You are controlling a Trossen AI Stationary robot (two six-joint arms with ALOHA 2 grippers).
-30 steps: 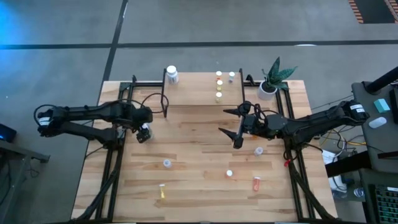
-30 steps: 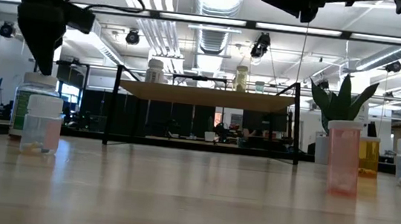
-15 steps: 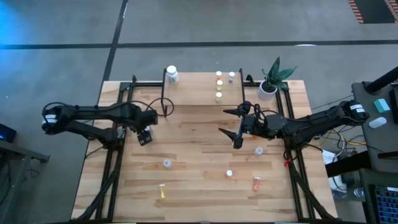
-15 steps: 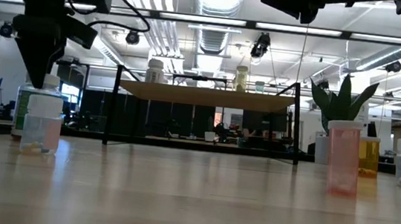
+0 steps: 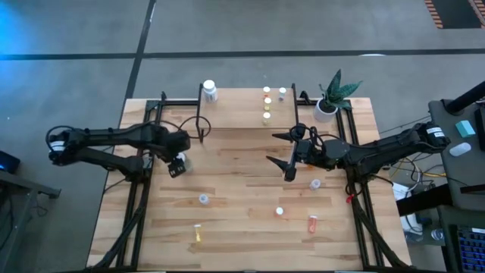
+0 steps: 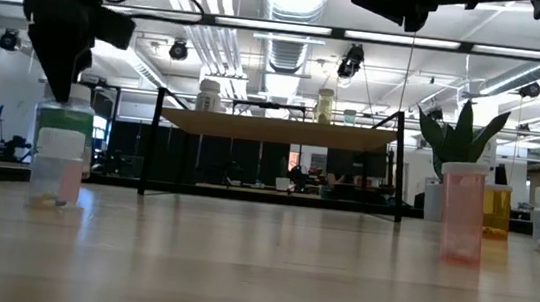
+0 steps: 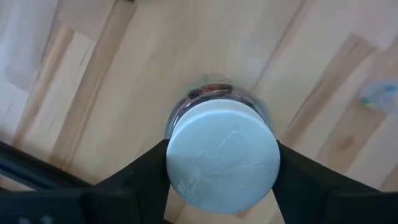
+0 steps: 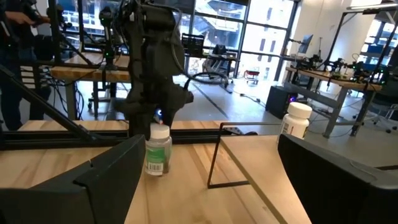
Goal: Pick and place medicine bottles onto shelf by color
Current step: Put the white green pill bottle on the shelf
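My left gripper (image 5: 176, 162) is shut on a larger white-capped bottle with a green label (image 6: 64, 121), at the table's left side, in front of the shelf's left leg. My right gripper (image 5: 286, 155) hangs open in the air over the table's right half and touches nothing. The shelf (image 5: 239, 110) stands at the far edge and carries a large white bottle (image 5: 209, 91), yellow bottles (image 5: 267, 102) and a clear one (image 5: 282, 92). Small bottles stand upright on the table: clear (image 5: 280, 211), clear (image 5: 315, 183), orange-red (image 5: 312, 223), yellow (image 5: 198, 232); another orange-red and another yellow one lie on their sides. My left gripper pinches the bottle by its white cap (image 7: 222, 155), one finger (image 7: 146, 171) on each side, coming from above and pointing down. The bottle stays upright below the fingers. Its base is hidden behind a clear bottle (image 6: 57, 171) in the low view.
A potted plant (image 5: 327, 106) stands at the far right corner beside the shelf. Black frame rails run along the table's left and right sides. Open wood lies between the two grippers in the table's middle (image 5: 235, 167).
My left gripper came down onto the green-labelled bottle's cap, then rose a little with it. The bottle now stands slightly higher and shifted a bit toward the table's right, still upright. My right arm kept still.
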